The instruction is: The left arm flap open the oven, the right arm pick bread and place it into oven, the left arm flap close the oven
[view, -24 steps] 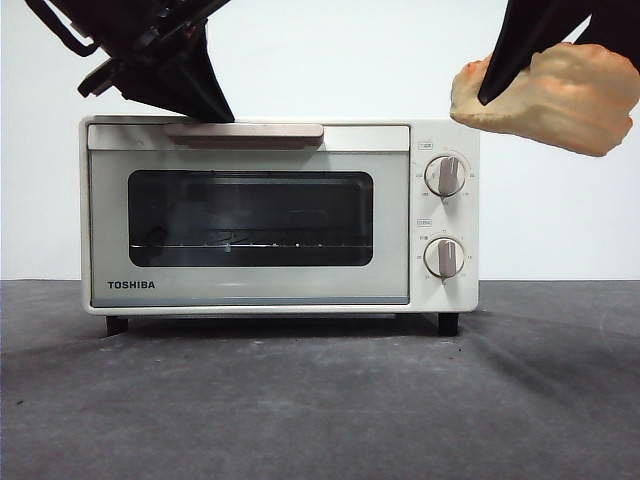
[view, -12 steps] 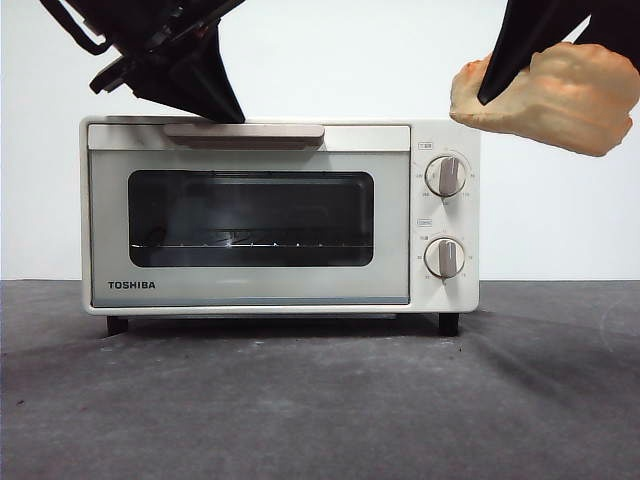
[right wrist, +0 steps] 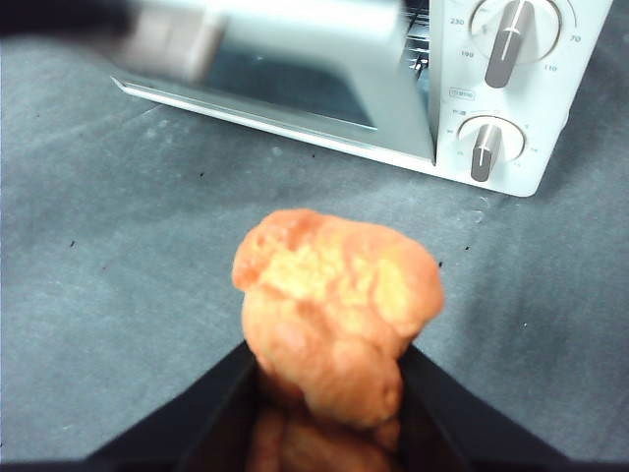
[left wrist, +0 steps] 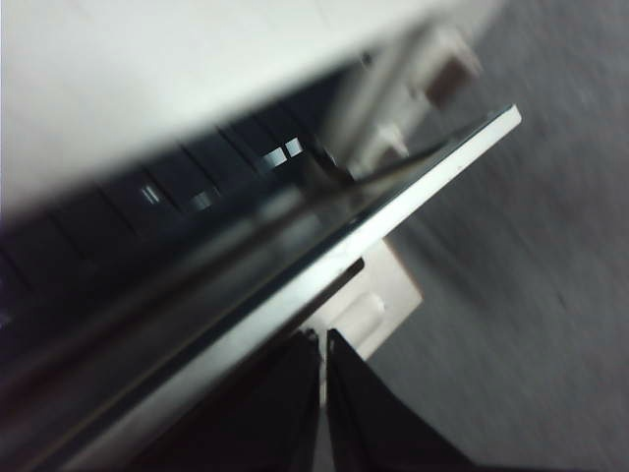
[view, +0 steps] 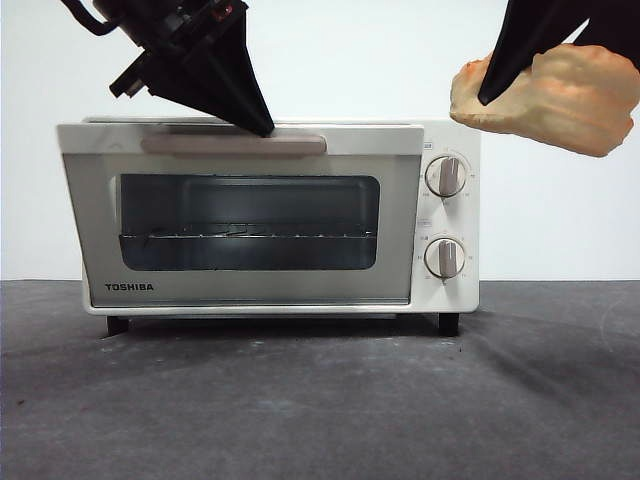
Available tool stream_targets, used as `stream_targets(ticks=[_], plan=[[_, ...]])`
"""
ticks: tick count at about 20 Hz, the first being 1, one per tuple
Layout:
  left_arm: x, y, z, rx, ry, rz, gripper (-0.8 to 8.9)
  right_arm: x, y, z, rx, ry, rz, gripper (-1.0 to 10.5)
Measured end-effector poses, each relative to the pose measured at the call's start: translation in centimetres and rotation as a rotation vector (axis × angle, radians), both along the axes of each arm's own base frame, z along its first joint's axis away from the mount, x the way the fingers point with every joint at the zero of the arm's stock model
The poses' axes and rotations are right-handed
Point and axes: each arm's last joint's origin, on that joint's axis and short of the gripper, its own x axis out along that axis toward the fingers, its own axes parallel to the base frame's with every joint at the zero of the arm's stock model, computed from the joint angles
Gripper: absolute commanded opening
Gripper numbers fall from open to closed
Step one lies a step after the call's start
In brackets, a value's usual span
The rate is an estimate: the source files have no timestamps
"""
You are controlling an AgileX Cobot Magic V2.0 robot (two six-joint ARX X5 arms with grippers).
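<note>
Left end effector [view: 262, 128], closed, is being pressed behind the oven [view: 445, 215] handle [view: 233, 145]; the door, previously shut, is being tipped open while bread [view: 545, 95] is being gripped by the right end effector [right wrist: 329, 379].

Front view: low, level with the surface [view: 320, 400], facing straight at the oven [view: 270, 215] door from close by; oven large, filling the middle of the picture.

Left wrist view: pressed very close to the oven [left wrist: 197, 69], looking along the top edge of the door [left wrist: 324, 246], mostly blurred; own left hand [left wrist: 322, 339] at the bottom edge.

Right wrist view: raised above the surface [right wrist: 118, 295], looking down and forward past the right hand [right wrist: 329, 369] and bread [right wrist: 334, 305] toward the oven [right wrist: 511, 98], which sits farther off.

Shared by all three: the oven's door. Shared by front and right wrist views: the two knobs [view: 444, 176] and the bread [view: 550, 95].
</note>
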Motion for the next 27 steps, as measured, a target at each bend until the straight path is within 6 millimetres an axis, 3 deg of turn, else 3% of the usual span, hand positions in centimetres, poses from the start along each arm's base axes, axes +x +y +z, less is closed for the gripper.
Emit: stream_targets(ticks=[9,16,23,27], plan=[[-2.4,-0.8,-2.4,0.159,0.213,-0.064,0.16,0.0,0.0,0.1,0.001,-0.008,0.003,1.6],[-3.5,-1.1,-3.0,0.225,0.280,-0.069,0.16,0.0,0.0,0.1,0.001,-0.008,0.004,1.6],[-3.4,-1.1,-2.8,0.243,0.239,-0.037,0.16,0.0,0.1,0.1,0.008,-0.003,0.017,1.6],[-3.7,1.4,-0.4,0.188,0.143,0.060,0.15,0.1,0.2,0.1,0.021,-0.002,0.031,1.6]])
